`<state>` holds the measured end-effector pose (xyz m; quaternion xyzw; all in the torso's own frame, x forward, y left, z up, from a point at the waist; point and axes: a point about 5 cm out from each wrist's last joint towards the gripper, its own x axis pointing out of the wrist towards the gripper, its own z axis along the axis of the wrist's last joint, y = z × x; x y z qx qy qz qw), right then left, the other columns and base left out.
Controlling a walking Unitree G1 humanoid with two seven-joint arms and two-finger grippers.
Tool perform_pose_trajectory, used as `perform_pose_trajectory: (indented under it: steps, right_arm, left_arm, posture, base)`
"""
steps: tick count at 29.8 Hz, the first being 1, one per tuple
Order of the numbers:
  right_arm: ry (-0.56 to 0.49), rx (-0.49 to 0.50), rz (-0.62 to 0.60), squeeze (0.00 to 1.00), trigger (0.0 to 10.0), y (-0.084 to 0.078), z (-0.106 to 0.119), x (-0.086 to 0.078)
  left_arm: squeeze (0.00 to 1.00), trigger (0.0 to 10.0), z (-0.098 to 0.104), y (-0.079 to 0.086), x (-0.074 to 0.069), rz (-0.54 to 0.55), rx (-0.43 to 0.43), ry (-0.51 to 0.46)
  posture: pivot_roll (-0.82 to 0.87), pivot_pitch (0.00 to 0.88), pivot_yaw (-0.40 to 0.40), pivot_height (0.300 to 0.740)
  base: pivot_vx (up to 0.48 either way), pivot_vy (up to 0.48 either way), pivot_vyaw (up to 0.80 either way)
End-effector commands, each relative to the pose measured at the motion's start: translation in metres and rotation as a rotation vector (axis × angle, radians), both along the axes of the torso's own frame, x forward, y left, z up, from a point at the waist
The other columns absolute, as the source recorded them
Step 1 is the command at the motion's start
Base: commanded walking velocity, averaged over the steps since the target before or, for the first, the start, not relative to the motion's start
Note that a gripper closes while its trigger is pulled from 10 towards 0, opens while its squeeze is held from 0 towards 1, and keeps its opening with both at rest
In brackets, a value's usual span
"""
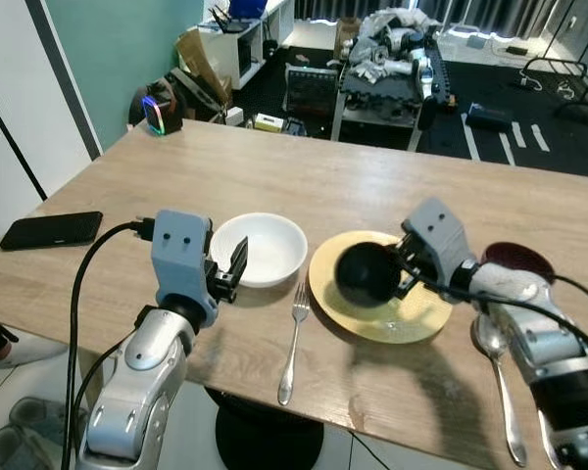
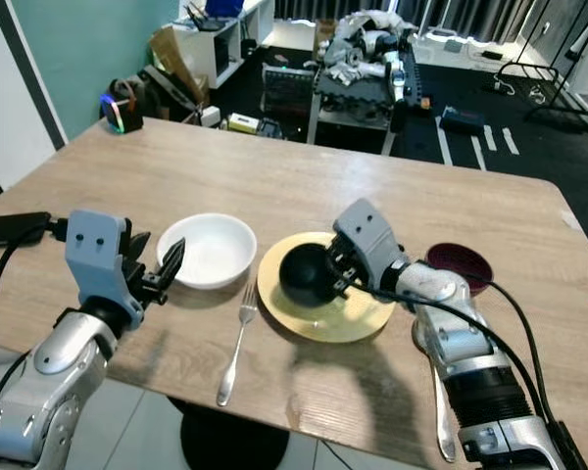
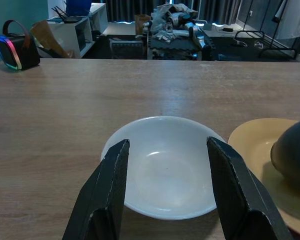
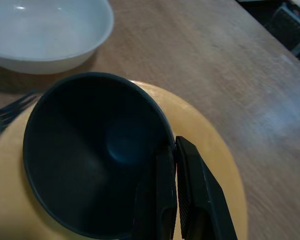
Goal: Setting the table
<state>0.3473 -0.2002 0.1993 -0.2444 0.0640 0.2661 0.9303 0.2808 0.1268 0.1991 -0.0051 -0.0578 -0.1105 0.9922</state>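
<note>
Right gripper (image 4: 171, 150) pinches black bowl (image 4: 90, 150) rim over yellow plate (image 4: 210, 150).

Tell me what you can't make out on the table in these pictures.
- Yellow plate: its middle is hidden under the black bowl held by the right gripper.
- Dark red dish: its near side is covered by the right arm, eye views.
- Spoon: partly behind the right arm.
- White bowl: rim partly blocked by the open left gripper, left wrist view.
</note>
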Motion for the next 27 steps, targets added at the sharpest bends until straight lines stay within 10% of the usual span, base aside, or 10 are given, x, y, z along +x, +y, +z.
perform_pose_trajectory:
  steps: [1,4,20,27]
  right_arm:
    - [-0.016,-0.002,-0.022,0.17,10.0,-0.005,0.003,0.002]
    - [0.003,-0.021,-0.01,1.0,10.0,-0.01,0.002,0.0]
    - [-0.023,0.097,-0.039,1.0,10.0,-0.011,0.01,0.0]
    - [-0.077,0.222,0.0,1.0,10.0,0.045,0.009,0.005]
  left_arm:
    - [0.0,10.0,-0.002,0.0,0.0,-0.002,0.009,0.006]
    - [0.0,10.0,-0.002,0.0,0.0,-0.004,0.008,0.005]
    - [0.0,10.0,-0.002,-0.001,0.0,-0.013,0.009,0.008]
    - [0.0,10.0,-0.003,-0.002,-0.001,-0.013,0.006,0.012]
  posture:
    - [0.04,0.0,0.059,0.74]
    - [0.04,0.0,0.06,0.74]
    - [0.03,0.0,0.07,0.74]
    - [0.04,0.0,0.068,0.74]
  base:
    - [0.0,0.0,0.0]
    - [0.0,0.0,0.0]
    - [0.0,0.0,0.0]
    - [0.0,0.0,0.0]
